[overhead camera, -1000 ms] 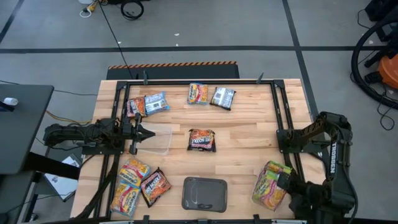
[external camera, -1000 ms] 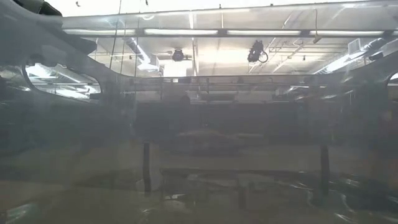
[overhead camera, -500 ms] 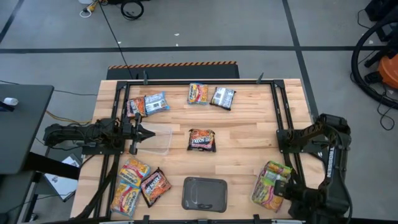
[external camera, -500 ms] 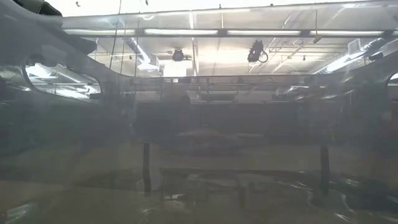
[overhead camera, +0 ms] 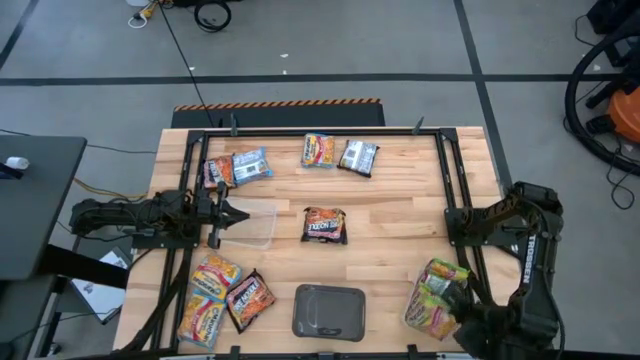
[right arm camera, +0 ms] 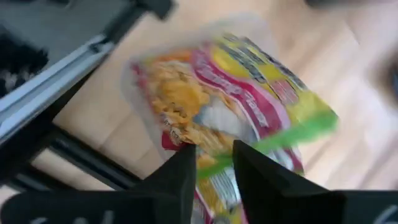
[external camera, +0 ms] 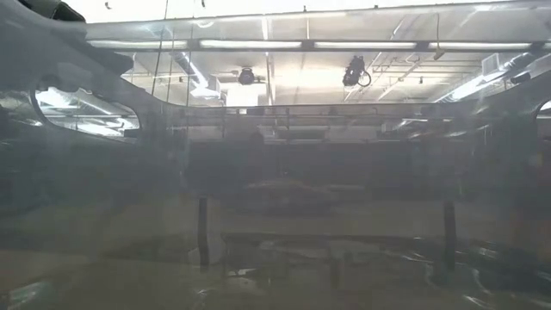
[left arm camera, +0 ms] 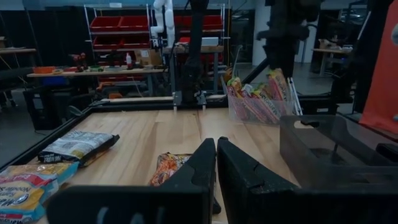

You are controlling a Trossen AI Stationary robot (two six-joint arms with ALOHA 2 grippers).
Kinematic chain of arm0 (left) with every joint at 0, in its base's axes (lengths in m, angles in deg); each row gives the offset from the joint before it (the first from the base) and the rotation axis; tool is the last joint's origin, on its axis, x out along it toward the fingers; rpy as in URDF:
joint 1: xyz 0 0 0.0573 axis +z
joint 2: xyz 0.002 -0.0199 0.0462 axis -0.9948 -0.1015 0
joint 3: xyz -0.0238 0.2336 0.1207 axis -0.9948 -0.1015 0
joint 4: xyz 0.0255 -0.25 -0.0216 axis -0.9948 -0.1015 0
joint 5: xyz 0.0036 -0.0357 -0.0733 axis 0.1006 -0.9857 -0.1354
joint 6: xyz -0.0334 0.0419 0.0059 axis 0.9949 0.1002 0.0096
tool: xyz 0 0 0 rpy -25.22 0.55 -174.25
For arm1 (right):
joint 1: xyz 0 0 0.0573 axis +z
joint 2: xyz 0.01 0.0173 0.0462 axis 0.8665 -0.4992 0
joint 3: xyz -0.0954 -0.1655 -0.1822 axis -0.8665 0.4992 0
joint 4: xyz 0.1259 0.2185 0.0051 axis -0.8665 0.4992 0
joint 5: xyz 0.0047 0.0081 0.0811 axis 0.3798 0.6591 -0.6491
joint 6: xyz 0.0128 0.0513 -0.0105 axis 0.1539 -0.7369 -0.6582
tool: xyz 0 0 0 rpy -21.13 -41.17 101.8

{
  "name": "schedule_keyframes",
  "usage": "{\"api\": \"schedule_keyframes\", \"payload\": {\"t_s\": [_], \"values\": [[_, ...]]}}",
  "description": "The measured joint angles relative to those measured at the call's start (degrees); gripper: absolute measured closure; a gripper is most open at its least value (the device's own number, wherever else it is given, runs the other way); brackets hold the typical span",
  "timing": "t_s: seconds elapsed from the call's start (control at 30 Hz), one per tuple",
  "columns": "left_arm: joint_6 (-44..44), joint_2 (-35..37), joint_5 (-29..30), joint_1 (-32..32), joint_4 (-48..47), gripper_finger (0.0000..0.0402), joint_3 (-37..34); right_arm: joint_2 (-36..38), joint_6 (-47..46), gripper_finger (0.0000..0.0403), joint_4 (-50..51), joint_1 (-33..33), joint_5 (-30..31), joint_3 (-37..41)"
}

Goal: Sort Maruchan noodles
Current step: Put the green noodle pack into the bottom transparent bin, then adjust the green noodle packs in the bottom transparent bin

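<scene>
Maruchan noodles lie scattered on the wooden table: several packets at the far side (overhead camera: pixel 318 150), a dark one in the middle (overhead camera: pixel 324 225), and several at the near left (overhead camera: pixel 225 295). At the near right, a clear tub (overhead camera: pixel 435 295) holds yellow-green packets. My right gripper (right arm camera: pixel 214 165) hangs over that tub, pointing down. Its fingers stand apart on either side of the green edge (right arm camera: pixel 292 134) of a yellow-green packet (right arm camera: pixel 242 93). My left gripper (left arm camera: pixel 216 146) rests shut and level at the table's left, beside an empty clear tub (overhead camera: pixel 255 222). My right gripper comes at the yellow-green packet from above, with the packet's green edge (right arm camera: pixel 214 167) running through the gap between its fingers. The picture is blurred, so I cannot tell whether either finger touches the packet. The packet lies tilted over the others in the tub.
A grey rounded tray (overhead camera: pixel 328 310) sits at the near middle. A black frame (overhead camera: pixel 445 180) runs around the work area. The low view looks through a hazy clear wall and shows nothing of the table.
My right arm has sunk a little toward the table's near edge over the right tub, and its wrist has rolled. The packets on the table and my left arm have not moved.
</scene>
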State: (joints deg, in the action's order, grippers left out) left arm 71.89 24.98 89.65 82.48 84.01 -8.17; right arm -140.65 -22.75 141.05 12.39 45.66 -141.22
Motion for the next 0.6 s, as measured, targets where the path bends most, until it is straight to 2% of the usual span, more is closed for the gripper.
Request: {"api": "schedule_keyframes", "payload": {"t_s": [0.17,0.37,0.47,0.6], "values": [[0.0,0.0,0.0,0.0,-0.1,0.0377,0.0,3.5,-14.5,0.0259,5.3,-4.0,0.2,0.0],[0.0,0.0,0.0,0.0,0.0,0.0377,0.0,6.8,-17.4,0.0252,7.7,-7.2,-3.5,0.6],[0.0,0.0,0.0,0.0,0.0,0.0377,0.0,8.1,-17.9,0.0254,7.7,-8.4,-7.4,5.3],[0.0,0.0,0.0,0.0,0.0,0.0377,0.0,11.1,-18.6,0.0254,0.7,-10.4,-15.4,15.5]]}}
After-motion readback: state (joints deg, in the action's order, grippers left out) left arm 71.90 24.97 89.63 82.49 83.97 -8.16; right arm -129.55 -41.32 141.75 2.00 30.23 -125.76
